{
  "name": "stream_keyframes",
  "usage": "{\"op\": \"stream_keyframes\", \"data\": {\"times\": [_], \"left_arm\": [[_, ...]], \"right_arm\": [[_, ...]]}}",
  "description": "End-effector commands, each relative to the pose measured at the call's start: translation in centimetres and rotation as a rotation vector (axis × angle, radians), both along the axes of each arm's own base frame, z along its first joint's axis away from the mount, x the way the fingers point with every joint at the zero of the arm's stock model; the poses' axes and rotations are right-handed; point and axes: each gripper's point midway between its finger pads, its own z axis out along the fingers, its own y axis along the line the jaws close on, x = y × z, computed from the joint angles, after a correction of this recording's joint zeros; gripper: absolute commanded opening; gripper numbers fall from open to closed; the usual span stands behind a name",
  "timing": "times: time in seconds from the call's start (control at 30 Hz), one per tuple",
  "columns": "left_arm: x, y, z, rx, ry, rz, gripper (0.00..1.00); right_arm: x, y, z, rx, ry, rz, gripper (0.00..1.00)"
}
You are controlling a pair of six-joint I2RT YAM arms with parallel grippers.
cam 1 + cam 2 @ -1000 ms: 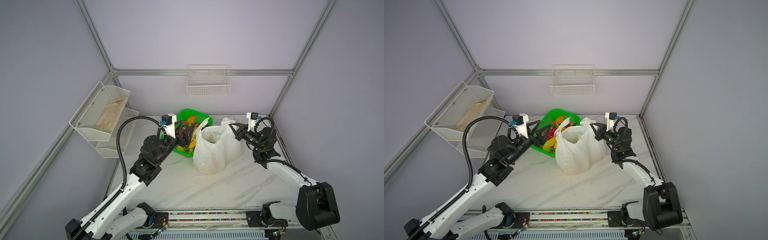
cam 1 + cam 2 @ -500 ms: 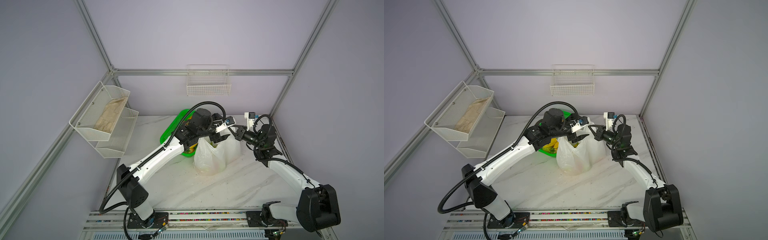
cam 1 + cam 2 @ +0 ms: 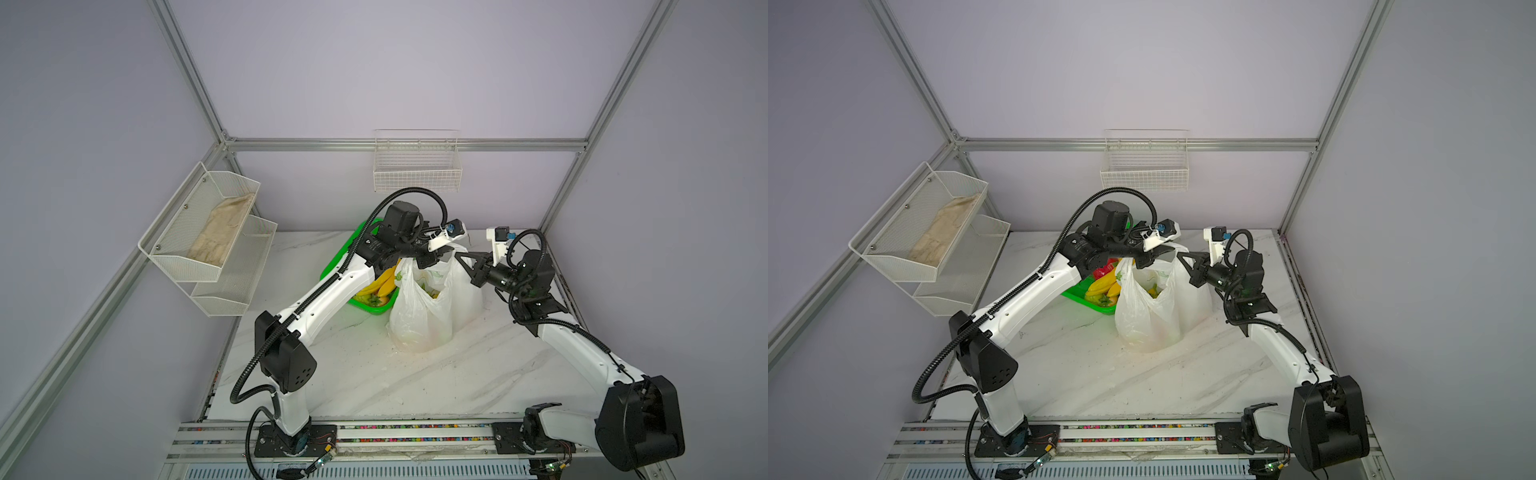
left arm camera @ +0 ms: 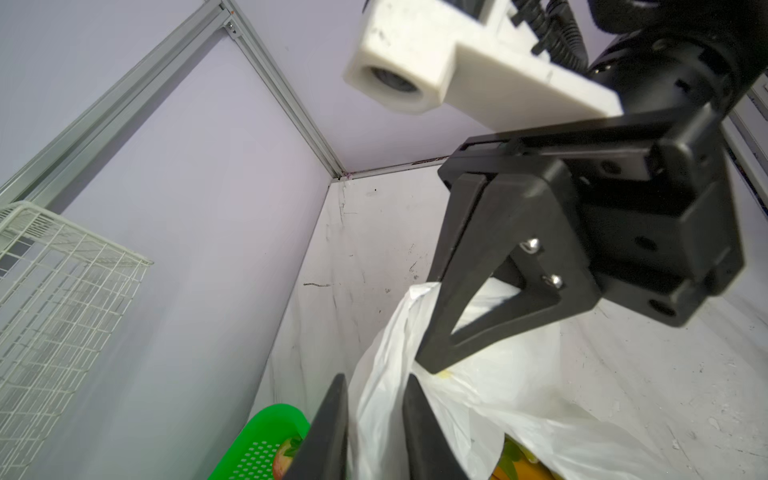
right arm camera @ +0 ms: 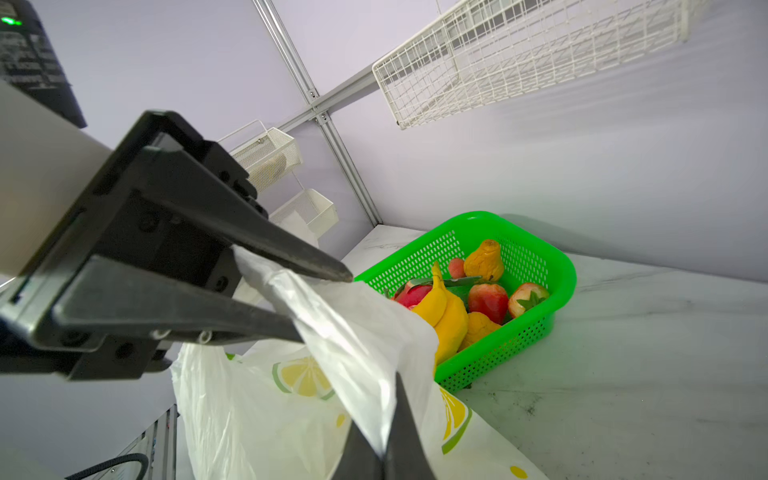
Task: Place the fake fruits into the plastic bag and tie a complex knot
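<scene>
The white plastic bag (image 3: 419, 320) (image 3: 1142, 316) with lemon prints (image 5: 303, 376) stands upright on the marble table, mouth open. My left gripper (image 3: 432, 262) (image 4: 374, 382) is closing on the bag's handle farther from the basket, plastic filling its jaws. Shut on the same handle is my right gripper (image 3: 459, 257) (image 5: 386, 399). Yellow and green fruit (image 3: 428, 291) shows inside the bag. More fake fruits lie in the green basket (image 5: 552, 286): bananas (image 5: 444, 311), a red apple (image 5: 488, 301), a strawberry (image 5: 528, 299), a pear (image 5: 484, 259). No knot shows.
The green basket (image 3: 332, 270) touches the bag's left side under my left forearm. A white wire basket (image 3: 417, 170) hangs on the back wall. Two mesh shelves (image 3: 232, 266) on the left wall hold a beige cloth (image 3: 220, 230).
My left arm swung from the green basket over to the bag's mouth, and its jaws are closing from wide open onto the handle. The right gripper kept its hold.
</scene>
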Motion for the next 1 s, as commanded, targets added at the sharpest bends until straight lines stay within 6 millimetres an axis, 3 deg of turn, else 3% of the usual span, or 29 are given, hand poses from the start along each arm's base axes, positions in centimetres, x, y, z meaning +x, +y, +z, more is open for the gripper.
{"op": "stream_keyframes", "data": {"times": [0.0, 0.07, 0.17, 0.23, 0.33, 0.43, 0.53, 0.77, 0.9, 0.97], "left_arm": [[-0.6, 1.2, 5.9, -0.112, -0.045, -0.018, 0.13], [-0.7, 1.4, 6.6, -0.139, -0.021, -0.012, 0.0], [-2.1, 1.1, 7.9, -0.186, 0.073, -0.05, 0.0], [-3.2, 1.3, 8.2, -0.216, 0.178, -0.047, 0.0], [-4.3, 1.7, 8.1, -0.254, 0.295, -0.027, 0.0], [-5.0, 2.2, 8.4, -0.281, 0.365, 0.003, 0.0], [-5.6, 2.6, 8.5, -0.289, 0.385, 0.013, 0.0], [-7.0, 2.9, 10.3, -0.335, 0.418, -0.016, 0.0], [-7.4, 2.9, 11.1, -0.356, 0.443, -0.029, 0.0], [-7.2, 3.0, 10.9, -0.356, 0.443, -0.016, 0.0]], "right_arm": [[-0.7, -0.1, 0.5, -0.048, -0.083, 0.005, 0.0], [-0.2, -0.5, -0.2, -0.099, -0.097, -0.029, 0.0], [0.3, -1.1, -0.8, -0.174, -0.16, -0.088, 0.23], [-0.4, -1.1, 0.7, -0.162, -0.256, -0.107, 0.52], [-2.3, -0.2, 3.1, -0.136, -0.449, -0.152, 0.64], [-3.2, 1.9, 4.2, -0.146, -0.53, -0.145, 0.77], [-3.2, 3.2, 4.9, -0.102, -0.564, -0.145, 0.8], [1.4, 1.0, 5.4, 0.001, -0.483, -0.41, 0.77], [1.1, 1.9, 7.1, 0.102, -0.53, -0.365, 0.77], [0.8, 3.3, 6.9, 0.122, -0.547, -0.297, 0.78]]}}
